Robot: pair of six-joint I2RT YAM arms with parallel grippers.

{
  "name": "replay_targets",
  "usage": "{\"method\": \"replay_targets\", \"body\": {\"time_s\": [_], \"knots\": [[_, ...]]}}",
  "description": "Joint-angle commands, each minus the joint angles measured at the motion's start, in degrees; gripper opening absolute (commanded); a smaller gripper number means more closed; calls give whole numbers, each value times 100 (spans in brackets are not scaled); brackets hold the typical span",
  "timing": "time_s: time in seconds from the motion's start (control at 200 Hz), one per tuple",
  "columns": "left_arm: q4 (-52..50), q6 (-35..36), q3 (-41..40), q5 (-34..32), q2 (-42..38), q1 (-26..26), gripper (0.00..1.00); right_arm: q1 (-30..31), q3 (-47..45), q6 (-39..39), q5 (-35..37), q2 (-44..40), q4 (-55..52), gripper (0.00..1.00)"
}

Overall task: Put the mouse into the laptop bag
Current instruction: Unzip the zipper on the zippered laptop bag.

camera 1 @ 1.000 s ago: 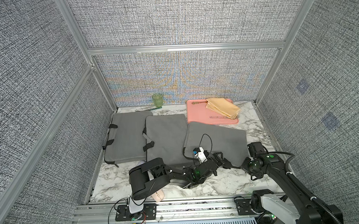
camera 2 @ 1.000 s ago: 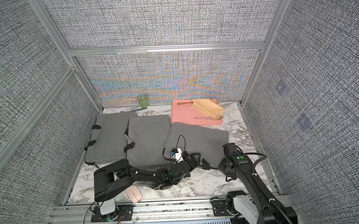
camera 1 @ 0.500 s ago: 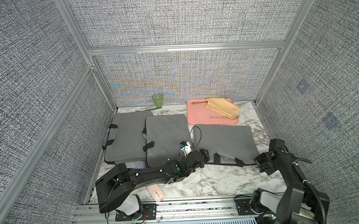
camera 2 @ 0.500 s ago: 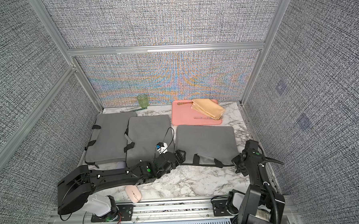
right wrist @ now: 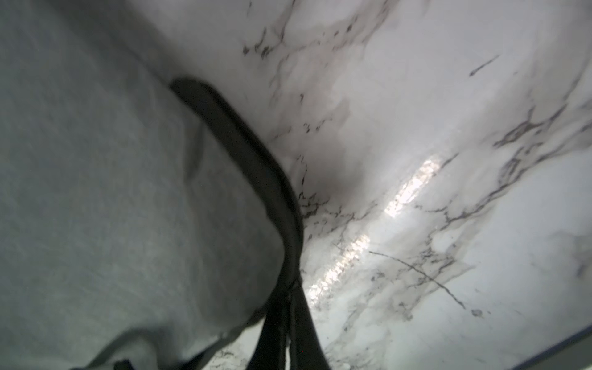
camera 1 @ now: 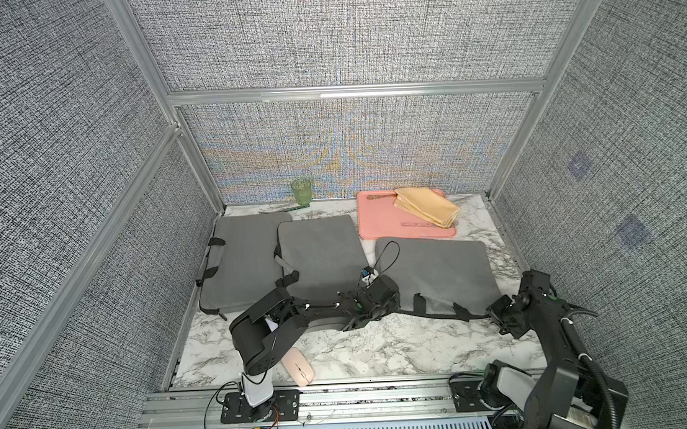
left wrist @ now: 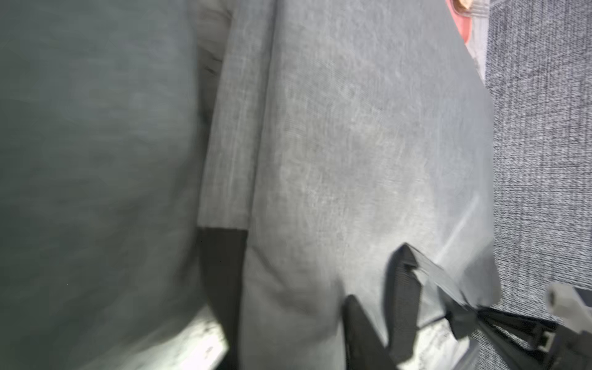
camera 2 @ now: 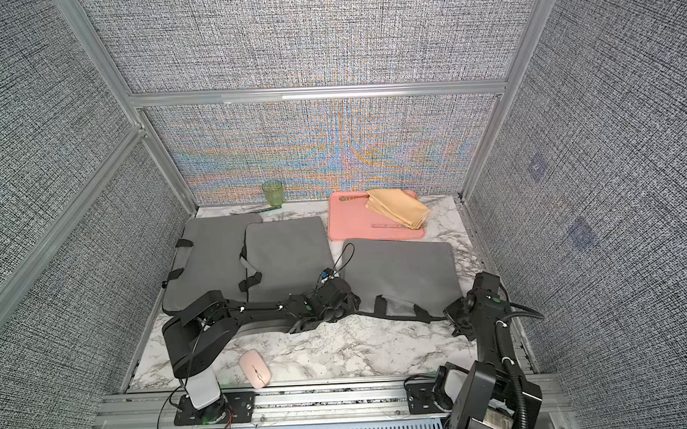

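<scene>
The pink mouse [camera 1: 298, 366] [camera 2: 254, 368] lies on the marble near the front edge, beside the left arm's base and apart from both grippers. The grey laptop bag [camera 1: 436, 275] [camera 2: 404, 272] lies flat at the right. At its front left corner my left gripper [camera 1: 385, 305] [left wrist: 294, 320] is closing its jaws on a fold of the grey fabric. My right gripper [camera 1: 493, 312] [right wrist: 288, 336] is shut on the bag's black strap [right wrist: 250, 153], drawn taut past the front right corner.
Two more grey bags [camera 1: 244, 263] [camera 1: 320, 256] lie at the left and middle. At the back stand a green cup [camera 1: 301, 191] and a pink tray [camera 1: 378, 226] bearing a folded yellow cloth [camera 1: 427, 210]. Fabric walls close three sides.
My right gripper dragged the bag to the right by its strap. My left gripper followed to the bag's front left corner and its jaws are closing there.
</scene>
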Motion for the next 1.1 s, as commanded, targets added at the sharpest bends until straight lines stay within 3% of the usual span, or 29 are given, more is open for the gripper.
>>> {"method": "replay_targets", "body": {"time_s": [0.0, 0.12, 0.45, 0.59, 0.65, 0.751, 0.826, 1.096], "knots": [[267, 110, 218, 287, 46, -5, 12, 414, -65, 39, -230, -190, -201, 0], [147, 102, 419, 276, 81, -3, 0, 1541, 26, 476, 74, -279, -409, 0], [288, 21, 957, 435, 521, -200, 0, 4797, 143, 2131, 459, -408, 146, 0], [398, 23, 1106, 286, 578, -481, 15, 6011, 645, 2677, 900, 296, 341, 0], [475, 20, 1121, 233, 587, -600, 37, 6387, 854, 2808, 1142, 608, 298, 0], [522, -19, 894, 17, 469, -660, 71, 6520, 833, 2983, 1284, 748, 245, 0], [604, -45, 550, -217, 288, -558, 85, 6440, 578, 3029, 1415, 484, 322, 0], [823, 107, -91, 141, -81, 482, 88, 5679, -106, 2849, 1441, -742, -7, 0]]}}
